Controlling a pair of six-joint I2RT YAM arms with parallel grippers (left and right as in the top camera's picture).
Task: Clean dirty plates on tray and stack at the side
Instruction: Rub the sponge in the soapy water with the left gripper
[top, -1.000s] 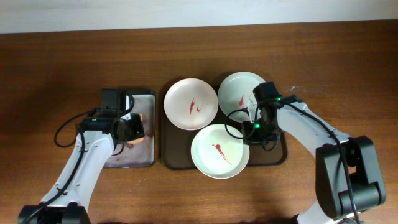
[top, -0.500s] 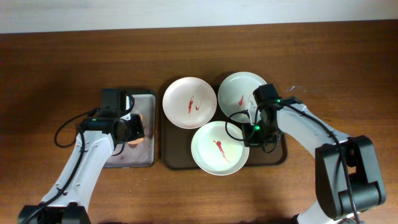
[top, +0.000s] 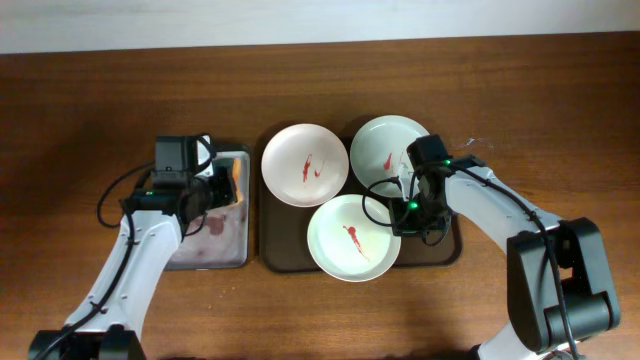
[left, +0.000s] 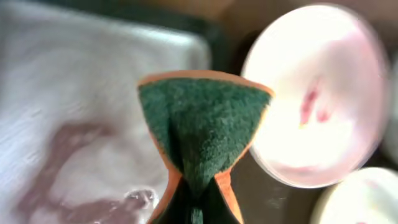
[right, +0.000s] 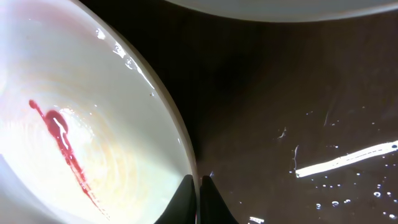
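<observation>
Three plates with red sauce smears lie on the dark brown tray (top: 283, 250): one at the back left (top: 306, 165), one at the back right (top: 390, 148) and a paler one in front (top: 353, 240). My right gripper (top: 404, 222) is shut on the right rim of the front plate (right: 93, 124), one finger inside the rim and one outside (right: 198, 182). My left gripper (top: 220, 186) hangs above the grey metal tray (top: 215, 248), shut on a green and orange sponge (left: 202, 124), which folds between its jaws (left: 198, 208).
The grey metal tray (left: 74, 93) is wet with pinkish residue. The back left plate (left: 317, 99) lies just right of the sponge. Water drops dot the brown tray's floor (right: 298, 93). Bare wooden table (top: 560, 110) surrounds both trays.
My left gripper has risen and moved toward the back of the grey tray with the sponge. My right gripper has closed fully on the front plate's rim, and that plate shifted slightly back.
</observation>
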